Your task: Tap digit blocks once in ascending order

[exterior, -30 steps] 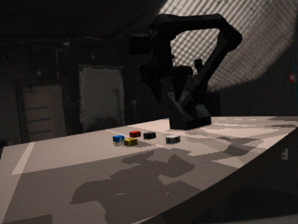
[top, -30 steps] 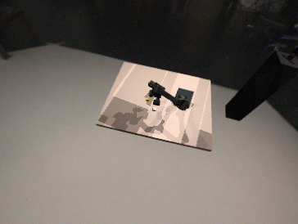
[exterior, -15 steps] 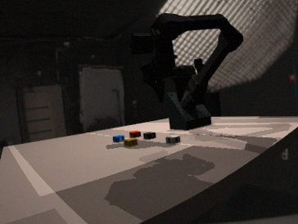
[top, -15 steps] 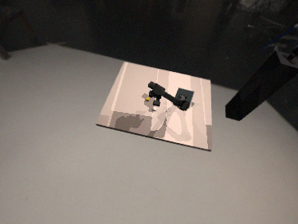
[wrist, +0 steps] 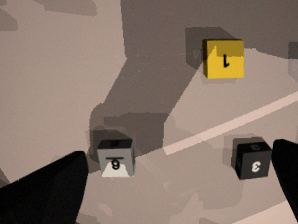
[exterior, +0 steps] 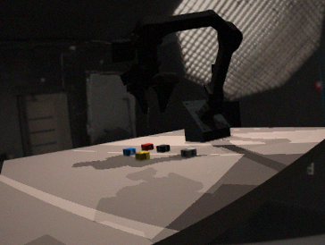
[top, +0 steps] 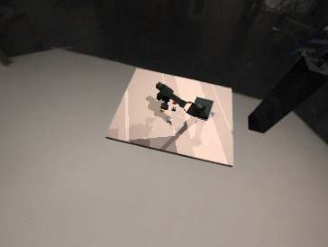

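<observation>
In the wrist view, the grey block (top: 169, 120) (exterior: 188, 152) (wrist: 116, 159) sat near the claw's left-hand finger, its underlined digit a six or nine. The claw (top: 165, 106) (exterior: 154, 112) (wrist: 181, 157) hung above the blocks, nearly fully open and holding nothing; tapping needed no grip. The yellow block (top: 162, 110) (exterior: 142, 156) (wrist: 223, 59), marked 1, lay ahead and right of its middle, the black block (top: 174, 109) (exterior: 162, 147) (wrist: 253, 160), marked 3, beside the right-hand finger. The red block (top: 174, 102) (exterior: 147, 146) and blue block (exterior: 129, 151) stood below the claw, digits unreadable. The spacing presumably allowed separate touches.
</observation>
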You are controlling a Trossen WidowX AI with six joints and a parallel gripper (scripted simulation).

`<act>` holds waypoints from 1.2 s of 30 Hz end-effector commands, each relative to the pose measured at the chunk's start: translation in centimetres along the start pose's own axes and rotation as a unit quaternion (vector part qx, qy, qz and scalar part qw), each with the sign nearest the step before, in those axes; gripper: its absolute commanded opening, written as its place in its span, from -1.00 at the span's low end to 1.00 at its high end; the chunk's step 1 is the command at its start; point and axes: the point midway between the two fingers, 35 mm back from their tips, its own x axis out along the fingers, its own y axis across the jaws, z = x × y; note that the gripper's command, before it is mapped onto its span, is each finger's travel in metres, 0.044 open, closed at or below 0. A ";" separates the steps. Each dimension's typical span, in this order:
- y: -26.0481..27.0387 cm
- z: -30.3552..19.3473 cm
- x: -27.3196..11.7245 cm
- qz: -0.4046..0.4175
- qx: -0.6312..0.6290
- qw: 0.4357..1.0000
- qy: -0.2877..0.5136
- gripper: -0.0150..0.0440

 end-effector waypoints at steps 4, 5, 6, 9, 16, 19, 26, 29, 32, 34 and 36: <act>-4.1 3.3 0.3 -0.002 -0.001 1.000 -0.001 0.86; -4.1 3.3 0.3 -0.002 -0.001 1.000 -0.001 0.86; -4.1 3.3 0.3 -0.002 -0.001 1.000 -0.001 0.86; -4.1 3.3 0.3 -0.002 -0.001 1.000 -0.001 0.86; -4.1 3.3 0.3 -0.002 -0.001 1.000 -0.001 0.86; -4.1 3.3 0.3 -0.002 -0.001 1.000 -0.001 0.86; -5.5 3.3 0.3 -0.003 -0.001 1.000 -0.001 0.86; -11.3 2.5 0.2 -0.005 -0.001 1.000 -0.001 0.86; -14.1 1.8 0.3 -0.004 -0.001 1.000 -0.001 0.86; -14.1 1.8 0.3 -0.004 -0.001 1.000 -0.001 0.86; -14.1 1.8 0.3 -0.004 -0.001 1.000 -0.001 0.86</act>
